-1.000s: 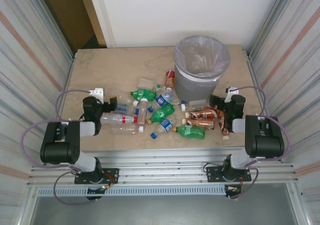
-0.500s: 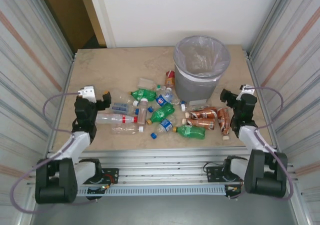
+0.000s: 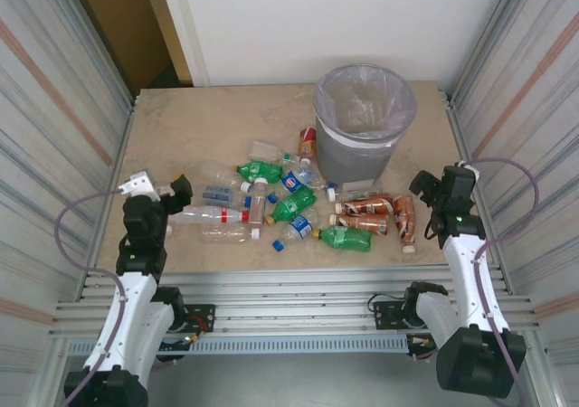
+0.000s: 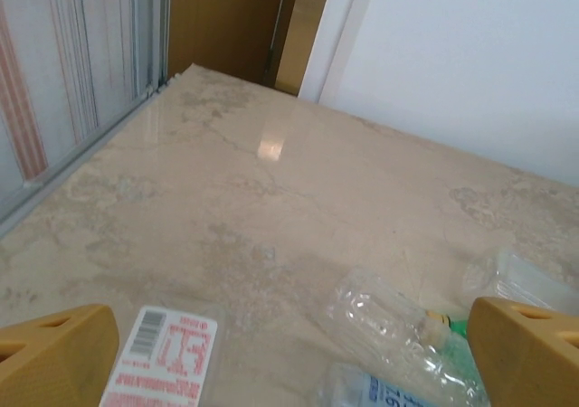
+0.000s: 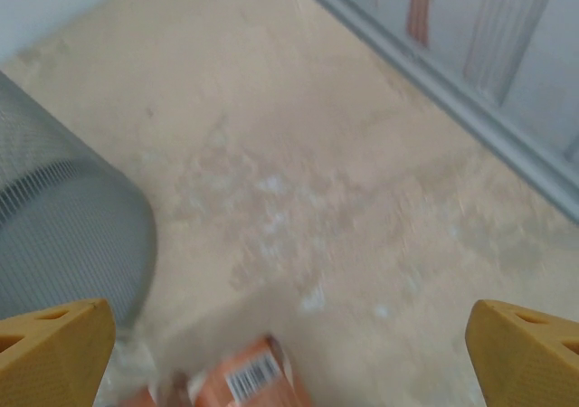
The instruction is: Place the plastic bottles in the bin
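Both arms have unfolded, carrying their hands outward to the desk's (image 3: 204,122) sides. Left hand (image 3: 176,190) hangs released and empty just left of a clear bottle (image 3: 210,214) lying left-right. Right hand (image 3: 425,186), also released, is just right of the brown bottles (image 3: 403,215). The other bottles (image 3: 298,203) lie between the hands, and the bin (image 3: 353,158) stands beyond them, nearer the right hand.

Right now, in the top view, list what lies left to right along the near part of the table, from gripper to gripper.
left gripper → clear red-labelled bottle → near blue-labelled bottle → nearest green bottle → right gripper
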Robot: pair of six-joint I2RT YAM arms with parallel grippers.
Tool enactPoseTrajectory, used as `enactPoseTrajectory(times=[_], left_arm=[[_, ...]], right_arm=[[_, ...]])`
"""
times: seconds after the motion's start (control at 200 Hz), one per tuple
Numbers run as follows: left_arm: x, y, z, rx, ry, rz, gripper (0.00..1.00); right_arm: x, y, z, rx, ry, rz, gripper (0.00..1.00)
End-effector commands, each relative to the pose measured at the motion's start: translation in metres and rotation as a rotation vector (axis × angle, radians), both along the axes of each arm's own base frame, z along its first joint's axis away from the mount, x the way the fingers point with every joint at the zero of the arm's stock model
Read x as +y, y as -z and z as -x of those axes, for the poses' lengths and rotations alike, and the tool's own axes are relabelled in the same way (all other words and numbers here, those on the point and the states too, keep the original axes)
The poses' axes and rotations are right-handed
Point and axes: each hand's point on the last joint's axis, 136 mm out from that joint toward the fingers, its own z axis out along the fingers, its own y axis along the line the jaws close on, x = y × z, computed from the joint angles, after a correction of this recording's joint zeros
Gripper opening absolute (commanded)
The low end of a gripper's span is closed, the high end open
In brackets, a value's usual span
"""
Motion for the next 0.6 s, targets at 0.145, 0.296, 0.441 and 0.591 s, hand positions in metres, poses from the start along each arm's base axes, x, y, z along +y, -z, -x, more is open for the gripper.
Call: enactPoseTrajectory(times=[0.145,0.296,0.441,0.591], left_arm=[[-0.005,0.002,0.003,0.026,0.003,0.106,0.99],[-0.006,0.009,0.002,0.037,0.003,0.127,0.99],[-0.007,0.018,0.002,0.05,0.003,0.138,0.99],[-0.009,0.016,0.0,0.038,0.014,0.147,0.99]], right_arm=[[0.023,0.021,0.04,0.208,-0.028,-0.147,0.98],[0.033,0.03,0.038,0.246,-0.056,-0.207,0.98],[0.042,0.037,0.036,0.31,-0.08,-0.262,0.99],[0.053,0.046,0.036,0.357,-0.109,-0.32,0.98]])
